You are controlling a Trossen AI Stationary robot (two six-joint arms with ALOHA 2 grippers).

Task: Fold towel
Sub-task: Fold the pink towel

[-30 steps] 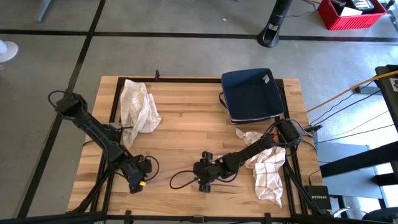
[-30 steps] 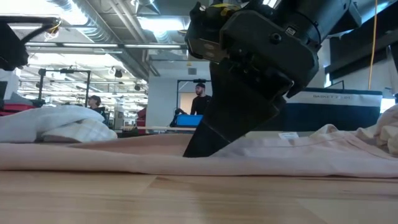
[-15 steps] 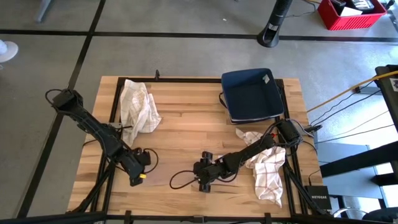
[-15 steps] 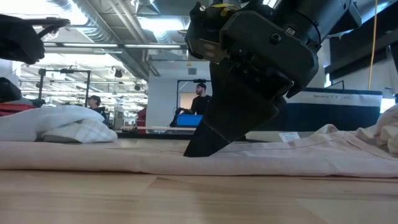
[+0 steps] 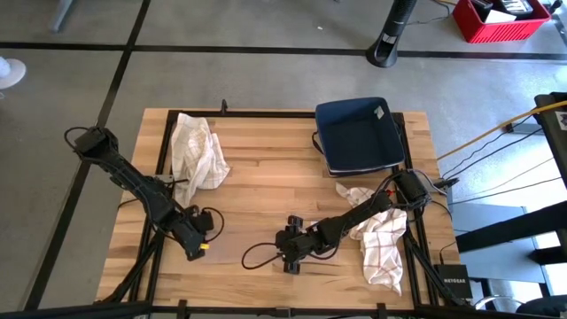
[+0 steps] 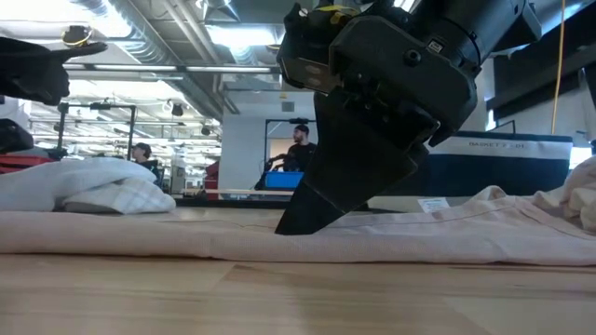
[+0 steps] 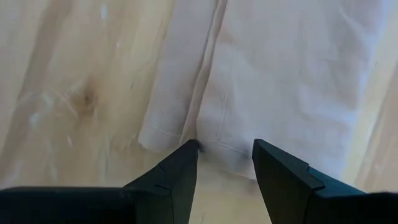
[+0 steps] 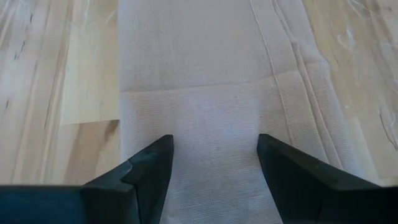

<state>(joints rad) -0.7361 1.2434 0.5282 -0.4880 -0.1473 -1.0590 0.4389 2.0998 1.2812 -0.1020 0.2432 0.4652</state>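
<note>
High view shows the left hand low over the front of the table, at the left end of the pale towel, which lies flat and is almost the colour of the wood. In the left wrist view its fingers stand apart with nothing clamped. The towel's hemmed end lies right at their tips, and one tip sits at a lengthwise crease near the corner. The towel stretches away from this hand, so its long axis appears to run from one hand to the other, across the table's front.

At the towel's right end the right hand is down on the cloth. Its fingers are also spread, straddling a band of fabric with a cross seam just ahead of them, and gripping nothing.

Each hand is therefore nearest its own end of the towel. The fold probably depends on both closing on those ends and carrying them the same way across the long axis. The left has the finer job, since only the very edge lies between its fingers.
</note>
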